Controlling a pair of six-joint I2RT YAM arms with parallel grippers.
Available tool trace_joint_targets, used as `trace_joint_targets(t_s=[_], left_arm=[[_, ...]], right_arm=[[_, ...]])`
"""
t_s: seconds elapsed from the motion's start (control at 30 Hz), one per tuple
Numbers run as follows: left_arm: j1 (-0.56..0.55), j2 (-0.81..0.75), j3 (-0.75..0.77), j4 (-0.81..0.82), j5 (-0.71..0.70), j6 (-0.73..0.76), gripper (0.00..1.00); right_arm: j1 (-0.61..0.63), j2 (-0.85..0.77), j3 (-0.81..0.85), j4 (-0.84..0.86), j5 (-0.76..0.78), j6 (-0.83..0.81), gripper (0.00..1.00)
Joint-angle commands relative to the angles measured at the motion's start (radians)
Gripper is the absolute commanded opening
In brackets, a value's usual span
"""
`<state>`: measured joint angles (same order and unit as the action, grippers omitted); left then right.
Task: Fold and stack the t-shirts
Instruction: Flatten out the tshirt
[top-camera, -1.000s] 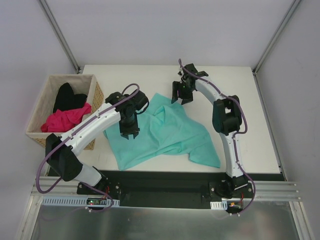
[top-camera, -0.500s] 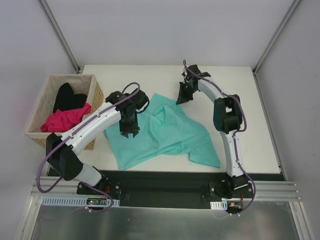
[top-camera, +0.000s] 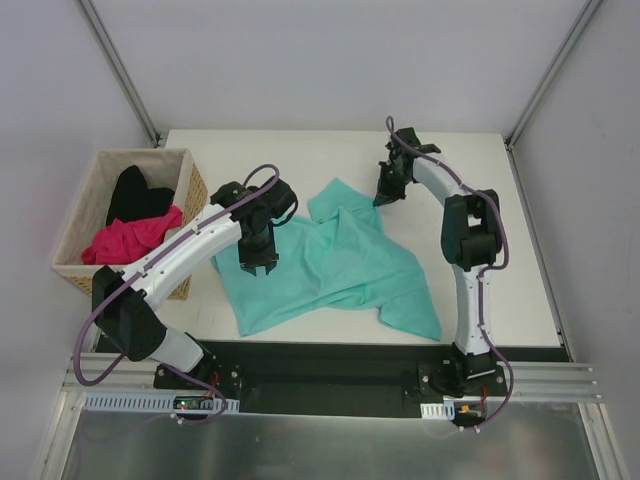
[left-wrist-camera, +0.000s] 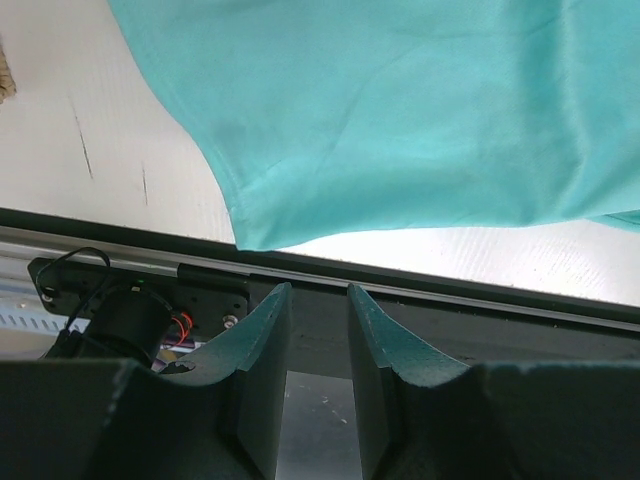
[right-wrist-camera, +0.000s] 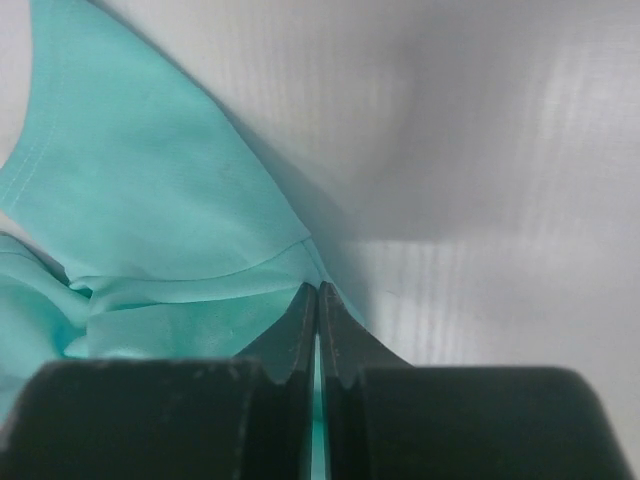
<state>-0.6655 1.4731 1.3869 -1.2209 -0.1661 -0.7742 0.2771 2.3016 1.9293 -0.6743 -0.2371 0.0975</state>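
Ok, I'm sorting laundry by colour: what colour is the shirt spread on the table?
The shirt is plain teal; the top view shows it best.

White table (top-camera: 250, 158), one teal t-shirt (top-camera: 330, 268) lying rumpled across its middle

The teal t-shirt (top-camera: 330, 265) is noted as smooth matt cloth, the table (top-camera: 280, 155) as white and matt, the basket (top-camera: 195, 190) as rough woven wicker.

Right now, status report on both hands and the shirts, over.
Right hand shut on teal t-shirt, far edge. Left hand open over it, empty. Pink shirt, black shirt in basket.
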Motion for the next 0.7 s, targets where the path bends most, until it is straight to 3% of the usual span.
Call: trace_joint_targets(t_s=[0.0, 0.43, 0.5, 0.6, 0.63, 0.67], left_arm=[[0.007, -0.019, -0.008, -0.029, -0.015, -0.008, 0.28], [0.007, -0.037, -0.032, -0.025, -0.015, -0.020, 0.29], [0.009, -0.034, -0.031, -0.020, -0.015, -0.020, 0.29], [0.009, -0.036, -0.029, -0.020, -0.019, -0.019, 0.29], [0.007, -0.039, -0.034, -0.020, -0.021, -0.020, 0.29], [0.007, -0.040, -0.035, -0.020, -0.021, -0.025, 0.29]], right_arm=[[-0.053, -0.133, -0.047, 0.039, 0.087, 0.010, 0.01], [-0.130, -0.199, -0.072, 0.071, 0.162, 0.005, 0.01], [-0.131, -0.145, -0.029, -0.003, 0.171, 0.004, 0.01], [-0.133, -0.078, 0.066, -0.111, 0.193, 0.001, 0.14], [-0.133, -0.083, 0.054, -0.113, 0.199, -0.002, 0.28], [-0.131, -0.094, 0.043, -0.108, 0.212, -0.004, 0.34]])
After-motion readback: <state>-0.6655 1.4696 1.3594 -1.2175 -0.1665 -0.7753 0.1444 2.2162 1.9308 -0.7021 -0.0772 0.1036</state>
